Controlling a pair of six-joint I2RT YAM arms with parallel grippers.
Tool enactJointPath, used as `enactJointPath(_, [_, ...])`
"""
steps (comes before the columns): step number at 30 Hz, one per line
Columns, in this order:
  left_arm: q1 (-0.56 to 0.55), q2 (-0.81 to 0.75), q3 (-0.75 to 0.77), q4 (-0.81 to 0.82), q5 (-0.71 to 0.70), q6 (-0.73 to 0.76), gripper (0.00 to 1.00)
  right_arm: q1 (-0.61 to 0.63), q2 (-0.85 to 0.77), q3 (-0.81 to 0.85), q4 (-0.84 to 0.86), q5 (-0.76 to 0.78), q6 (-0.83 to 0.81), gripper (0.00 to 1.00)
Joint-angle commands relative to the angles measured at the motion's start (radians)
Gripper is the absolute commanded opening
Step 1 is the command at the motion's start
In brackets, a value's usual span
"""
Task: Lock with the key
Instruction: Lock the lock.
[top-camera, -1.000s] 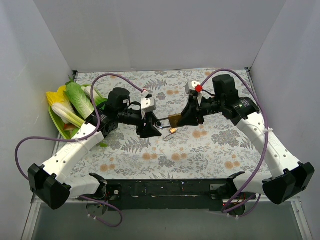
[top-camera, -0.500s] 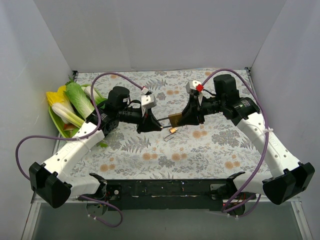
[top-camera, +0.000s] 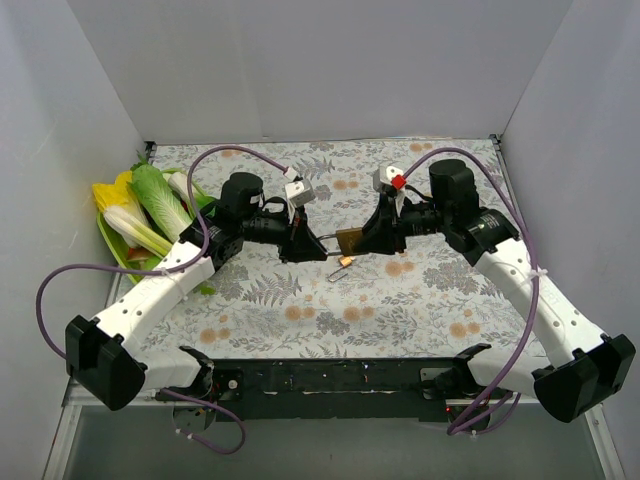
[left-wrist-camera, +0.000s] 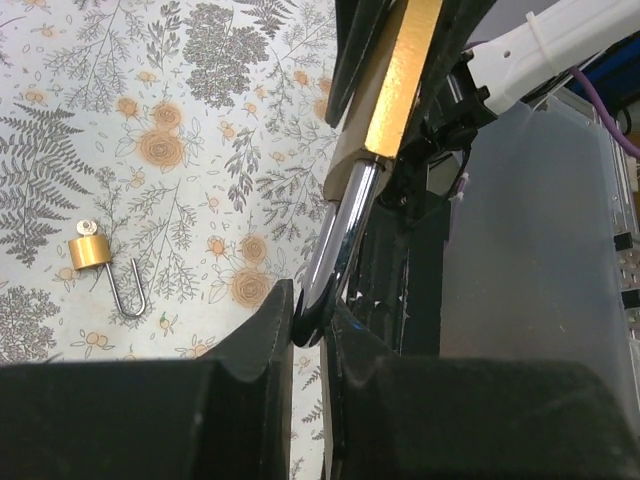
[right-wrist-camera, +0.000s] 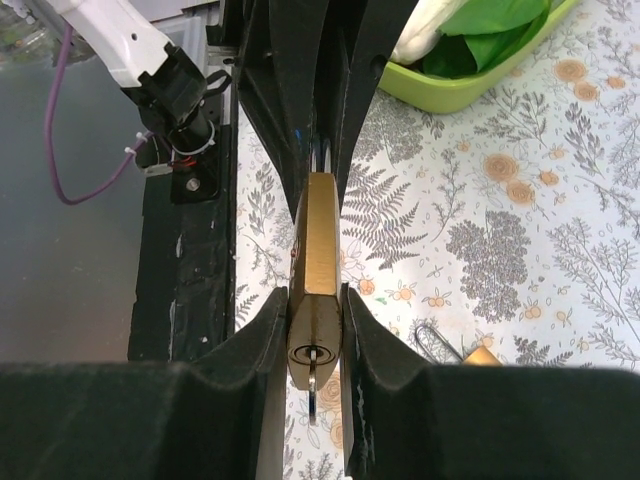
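Observation:
A brass padlock (top-camera: 350, 240) hangs in mid-air between the two arms. My right gripper (right-wrist-camera: 314, 345) is shut on its brass body (right-wrist-camera: 318, 255), and the key (right-wrist-camera: 313, 395) sticks out of the keyhole at the body's end. My left gripper (left-wrist-camera: 310, 330) is shut on the padlock's chrome shackle (left-wrist-camera: 335, 240), pinching its bend between the fingertips. In the top view the left gripper (top-camera: 308, 247) and the right gripper (top-camera: 372, 238) face each other across the lock.
A second small brass padlock (top-camera: 344, 263) with an open shackle lies on the floral cloth just below the held one; the left wrist view shows this small padlock (left-wrist-camera: 90, 255) too. A green tray (top-camera: 118, 250) of vegetables stands at the left edge.
My left gripper has moved slightly right to the shackle and shut on it. The right gripper has kept hold of the padlock body and shifted slightly.

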Motion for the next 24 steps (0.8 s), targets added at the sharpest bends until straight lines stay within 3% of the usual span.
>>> enactJointPath(1, [-0.072,0.009,0.043,0.468,0.066,-0.192,0.0,0.164,0.016,-0.09,0.23,-0.137,0.093,0.01])
enactJointPath(9, [-0.157,0.049,0.084,0.542,0.089,-0.182,0.0,0.201,0.046,-0.203,0.495,-0.168,0.301,0.01])
enactJointPath(16, [-0.141,-0.018,0.04,0.356,0.052,-0.051,0.0,0.117,0.026,-0.141,0.274,-0.176,0.162,0.01])
enactJointPath(19, [-0.102,-0.054,0.011,0.309,0.04,-0.04,0.0,0.039,0.009,-0.139,0.26,-0.185,0.165,0.01])
enactJointPath(24, [-0.052,-0.084,-0.017,0.275,0.017,-0.044,0.09,-0.029,-0.007,-0.105,0.252,-0.183,0.177,0.01])
